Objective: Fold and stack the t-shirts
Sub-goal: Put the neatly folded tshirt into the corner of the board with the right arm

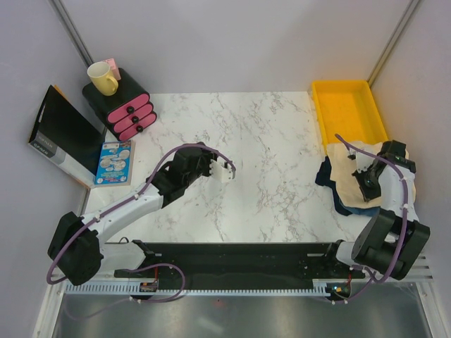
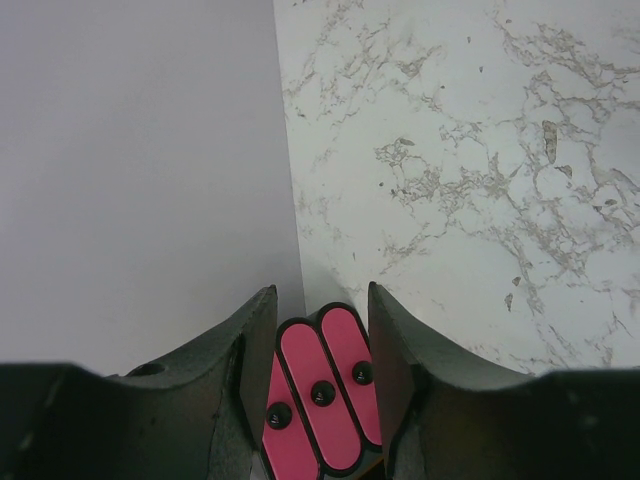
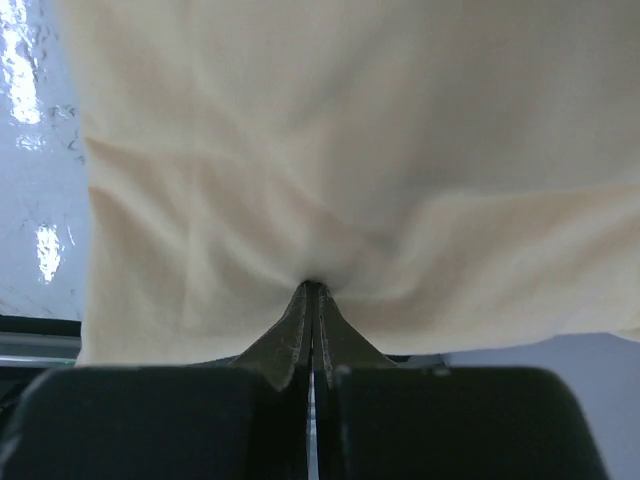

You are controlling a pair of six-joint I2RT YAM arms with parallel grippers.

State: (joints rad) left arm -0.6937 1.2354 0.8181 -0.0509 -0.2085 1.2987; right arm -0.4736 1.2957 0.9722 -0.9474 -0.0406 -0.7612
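Note:
A cream t-shirt [image 1: 347,167] lies bunched at the table's right edge, just in front of the yellow tray [image 1: 318,113], on top of a dark blue cloth [image 1: 326,180]. My right gripper [image 1: 366,191] is down on this pile. In the right wrist view its jaws [image 3: 313,286] are shut, pinching a fold of the cream t-shirt [image 3: 330,150], which fills that view. My left gripper [image 1: 229,171] hovers over bare marble left of centre, open and holding nothing [image 2: 320,295].
A black set of pink drawers [image 1: 127,109] with a yellow mug [image 1: 102,77] on top stands at the back left; it also shows far off between the left fingers as pink drawers [image 2: 320,390]. A black box [image 1: 60,137] and a blue booklet [image 1: 113,162] lie by the left edge.

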